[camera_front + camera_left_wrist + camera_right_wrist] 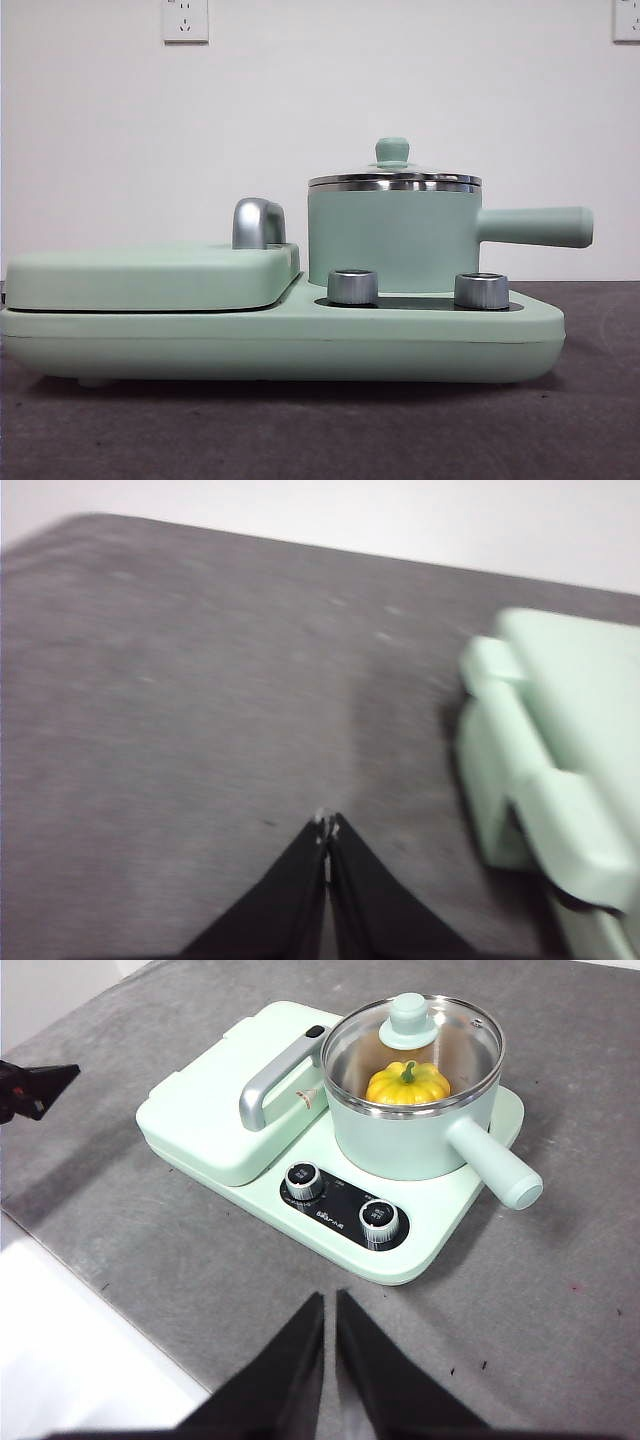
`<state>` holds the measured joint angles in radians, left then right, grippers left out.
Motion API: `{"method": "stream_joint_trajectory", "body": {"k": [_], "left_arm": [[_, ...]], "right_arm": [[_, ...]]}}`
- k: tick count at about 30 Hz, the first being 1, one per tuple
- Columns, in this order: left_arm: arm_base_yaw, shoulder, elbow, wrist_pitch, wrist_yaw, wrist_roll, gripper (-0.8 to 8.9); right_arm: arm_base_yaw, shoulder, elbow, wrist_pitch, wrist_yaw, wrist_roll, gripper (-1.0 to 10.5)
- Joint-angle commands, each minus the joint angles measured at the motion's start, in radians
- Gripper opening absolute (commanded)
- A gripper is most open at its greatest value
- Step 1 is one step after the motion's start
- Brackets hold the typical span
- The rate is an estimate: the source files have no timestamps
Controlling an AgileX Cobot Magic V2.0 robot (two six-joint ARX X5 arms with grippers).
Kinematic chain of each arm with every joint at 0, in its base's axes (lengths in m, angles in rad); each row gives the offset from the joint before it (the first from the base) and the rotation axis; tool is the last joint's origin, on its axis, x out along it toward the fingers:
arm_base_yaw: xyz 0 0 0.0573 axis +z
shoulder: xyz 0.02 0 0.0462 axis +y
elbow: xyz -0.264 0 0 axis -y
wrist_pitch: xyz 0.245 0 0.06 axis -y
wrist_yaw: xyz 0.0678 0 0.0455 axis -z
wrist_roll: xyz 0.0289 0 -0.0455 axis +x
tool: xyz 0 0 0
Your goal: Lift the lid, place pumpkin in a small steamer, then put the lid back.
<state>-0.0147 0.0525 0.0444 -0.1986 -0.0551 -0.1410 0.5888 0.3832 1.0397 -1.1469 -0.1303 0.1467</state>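
1. The base (420,1250) is sitting on the grey table (560,1290), its griddle cover (210,1120) on the left half and two knobs (352,287) along the near edge.
2. The steamer (390,240) is standing on the right half of the base, its long handle (535,226) pointing right.
3. The lid (412,1055) is resting on the steamer's rim, knob up; judged from this, the task looks finished.
4. The pumpkin (407,1083) is lying inside the steamer under the glass, stem up; the front view is not showing it.
5. The right gripper (328,1305) is hovering well apart from the base on its near side, jaws almost together and gripping nothing; the steamer is lying beyond it, past the knobs.
6. The left gripper (327,830) is hanging over bare table beside the base's left end, jaws pressed together, empty; of the two, the right looks better placed for the lid.
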Motion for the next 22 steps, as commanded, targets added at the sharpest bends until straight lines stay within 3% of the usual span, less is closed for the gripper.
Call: {"method": "stream_joint_trajectory", "body": {"k": [1,22], "left_arm": [[0.020,-0.029,-0.010,0.007,-0.008,0.017,0.06],[0.046,-0.049,-0.031,0.008,0.037,0.084,0.06]], "right_arm": [[0.007,0.000,0.008,0.010,0.000,-0.002,0.2],[0.007,0.000,0.008,0.010,0.000,-0.002,0.2]]}}
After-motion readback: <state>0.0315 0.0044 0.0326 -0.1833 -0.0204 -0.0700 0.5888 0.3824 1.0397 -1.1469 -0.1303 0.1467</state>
